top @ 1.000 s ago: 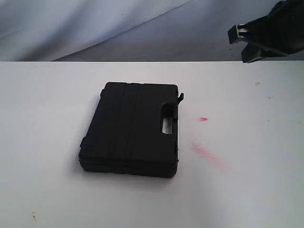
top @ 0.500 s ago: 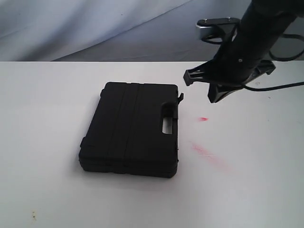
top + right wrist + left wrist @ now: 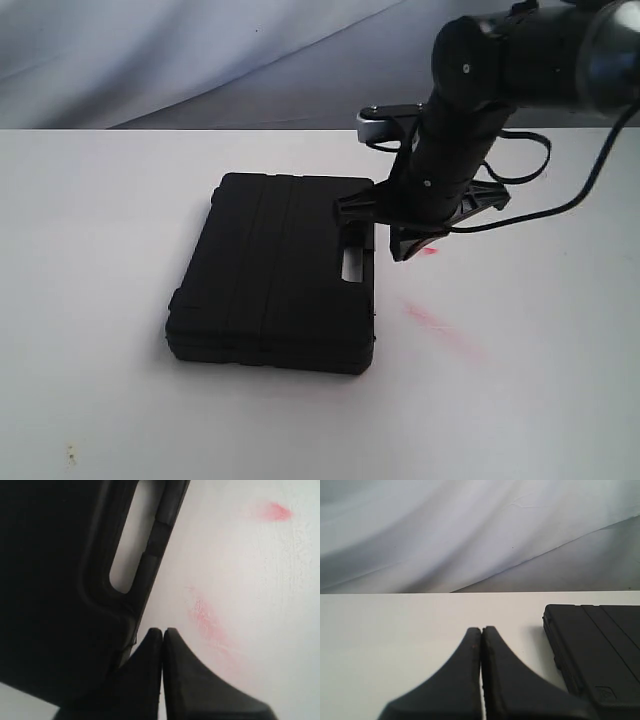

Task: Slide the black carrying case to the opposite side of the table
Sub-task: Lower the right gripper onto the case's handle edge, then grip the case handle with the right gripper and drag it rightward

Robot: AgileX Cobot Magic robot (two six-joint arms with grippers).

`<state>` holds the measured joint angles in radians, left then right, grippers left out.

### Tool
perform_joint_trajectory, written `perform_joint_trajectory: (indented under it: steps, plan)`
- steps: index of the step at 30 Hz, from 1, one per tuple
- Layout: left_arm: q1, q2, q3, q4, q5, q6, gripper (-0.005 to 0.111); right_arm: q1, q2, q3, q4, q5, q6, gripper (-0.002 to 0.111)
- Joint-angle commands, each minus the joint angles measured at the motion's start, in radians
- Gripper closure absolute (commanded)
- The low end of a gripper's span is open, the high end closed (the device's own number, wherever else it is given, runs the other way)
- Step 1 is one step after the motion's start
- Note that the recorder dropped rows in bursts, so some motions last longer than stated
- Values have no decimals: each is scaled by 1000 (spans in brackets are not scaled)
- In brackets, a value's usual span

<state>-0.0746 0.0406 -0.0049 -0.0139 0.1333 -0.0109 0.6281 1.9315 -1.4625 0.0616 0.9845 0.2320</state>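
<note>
Two grippers are in view, both with jaws pressed together and holding nothing. The right gripper (image 3: 161, 632) is still well above the bench (image 3: 110, 210), coming down toward the handle edge of the black carrying case (image 3: 275, 270). Its tips do not touch that edge yet. Closed jaws must open first, since there is a handle to grasp. Coming down on the handle side likely means the jaws will open and then close at the handle.

The left gripper (image 3: 481, 632) hangs apart from the case's other side, seemingly idle and out of the likely path. The case lies flat near the bench's middle, handle slot (image 3: 352, 265) facing the right edge, so the slide looks unstarted. Faint pink smears (image 3: 440, 325) mark the bench between the case and the right edge.
</note>
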Motion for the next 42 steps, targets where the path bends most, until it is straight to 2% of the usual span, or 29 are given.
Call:
perform_joint_trajectory:
  steps: [1, 7, 12, 14, 18, 23, 25, 42]
  plan:
    - [-5, -3, 5, 1, -1, -8, 107, 1, 36, -82, 0, -4, 44, 108]
    - [-5, -3, 5, 1, -1, -8, 107, 3, 123, -283, -16, 74, 46, 108]
    - [-5, -3, 5, 1, -1, -8, 107, 3, 132, -283, -27, 47, 76, 108]
    - [-5, -3, 5, 1, -1, -8, 107, 8, 132, -283, -92, 50, 146, 108]
    - [-5, -3, 5, 1, -1, -8, 107, 37, 132, -255, -245, 46, 295, 88]
    - [-5, -3, 5, 1, -1, -8, 107, 61, 132, -218, -239, 11, 328, 61]
    - [-5, -3, 5, 1, -1, -8, 107, 60, 132, -209, -217, -16, 332, 55]
    - [-5, -3, 5, 1, -1, -8, 107, 60, 183, -128, -143, -98, 375, 55]
